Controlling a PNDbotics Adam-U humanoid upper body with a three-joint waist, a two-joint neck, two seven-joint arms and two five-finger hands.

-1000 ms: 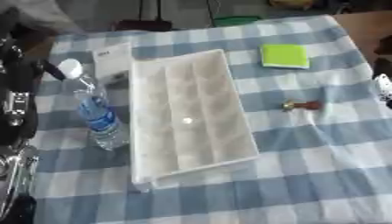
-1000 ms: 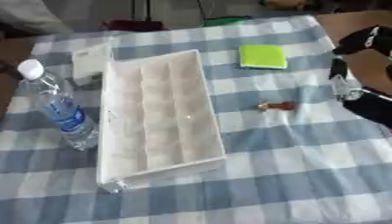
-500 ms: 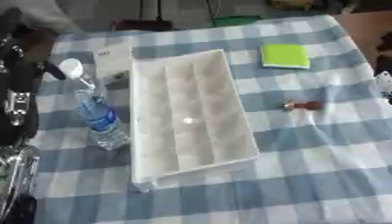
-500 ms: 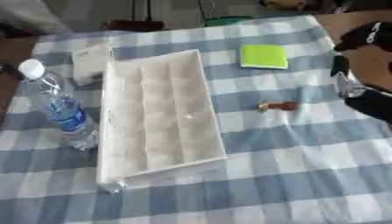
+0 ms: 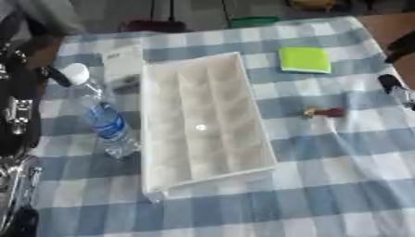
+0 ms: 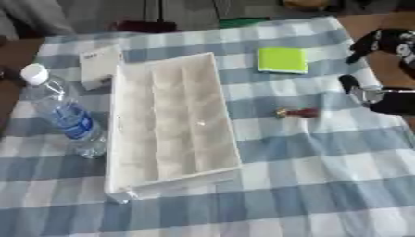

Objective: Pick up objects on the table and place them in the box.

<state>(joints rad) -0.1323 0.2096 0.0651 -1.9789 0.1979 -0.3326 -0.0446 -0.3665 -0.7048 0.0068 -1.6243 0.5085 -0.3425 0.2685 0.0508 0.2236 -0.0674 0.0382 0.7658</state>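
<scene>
In the left eye view we see the table [image 5: 340, 185], covered in a blue and white check cloth, with a long white box [image 5: 203, 120] of many compartments lying near its middle. A small glint of light shows in one central compartment. Just left of the box stands a water bottle [image 5: 101, 115] with a white cap and blue label, and behind it lies a small white carton [image 5: 123, 62]. To the right of the box we find a small red and gold object [image 5: 324, 112], and farther back a green pad [image 5: 304, 59]. Dark arm parts fill the left edge; we can make out a finger of the left robot hand.

In the right eye view the right robot hand [image 6: 381, 95] shows at the right edge, near the small red object but apart from it. Its fingers are apart.
</scene>
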